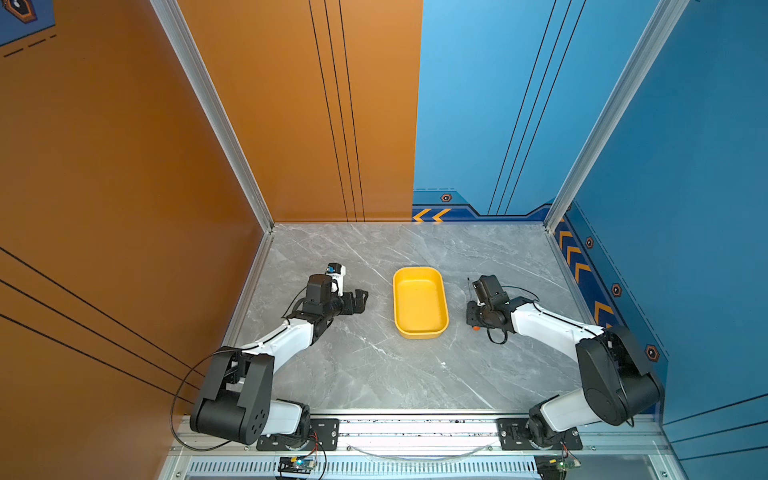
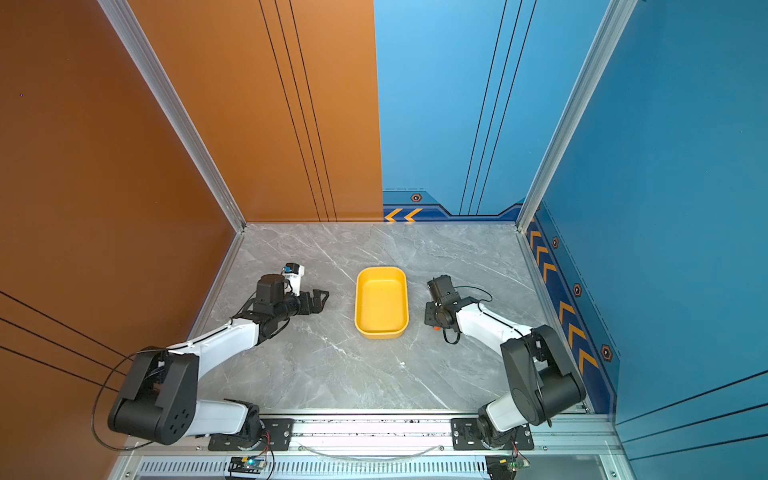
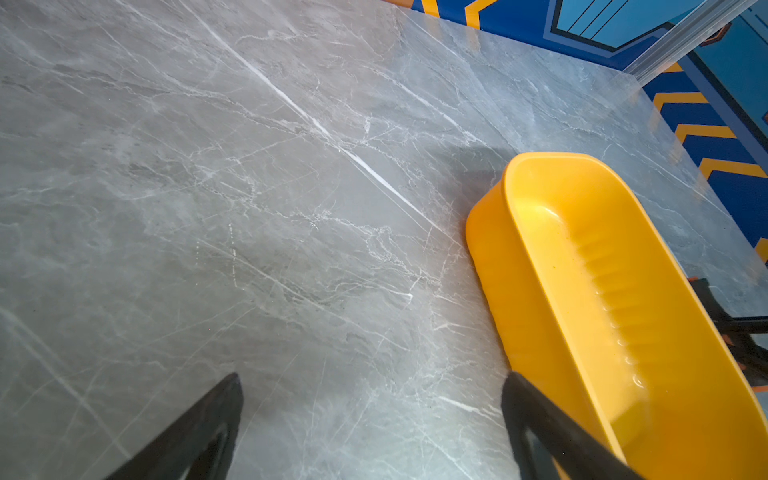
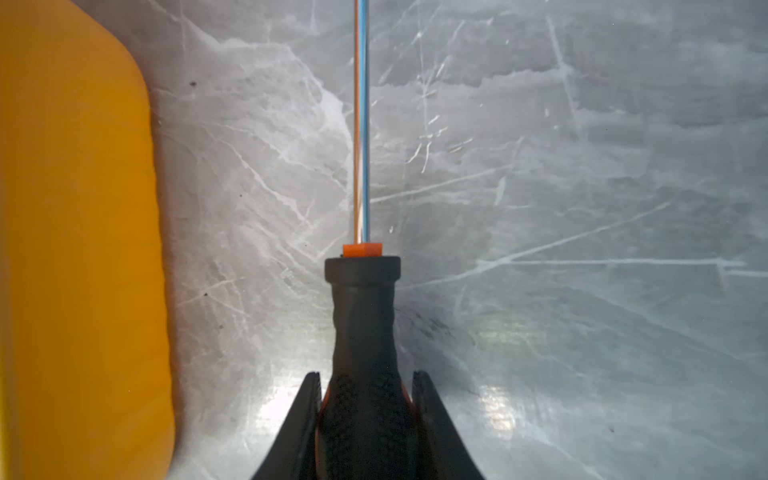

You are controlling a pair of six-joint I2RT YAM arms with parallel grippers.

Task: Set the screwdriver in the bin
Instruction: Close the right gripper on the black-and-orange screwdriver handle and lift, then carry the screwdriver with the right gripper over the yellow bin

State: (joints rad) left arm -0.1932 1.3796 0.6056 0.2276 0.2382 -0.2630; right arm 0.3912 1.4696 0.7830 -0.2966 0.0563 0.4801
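In a top view the left gripper sits left of centre, jaws spread and empty, pointing toward the bin. The bin lies mid-frame, empty, with its long side running up and down the picture. Just right of its wall, the right gripper is clamped on the screwdriver. In the right wrist view the black handle is pinched between both fingers, and the shaft runs straight up the frame, parallel to the bin's long wall at the left edge. The coming move looks like a short leftward carry over that low wall. Whether the tool rests on the table I cannot tell.
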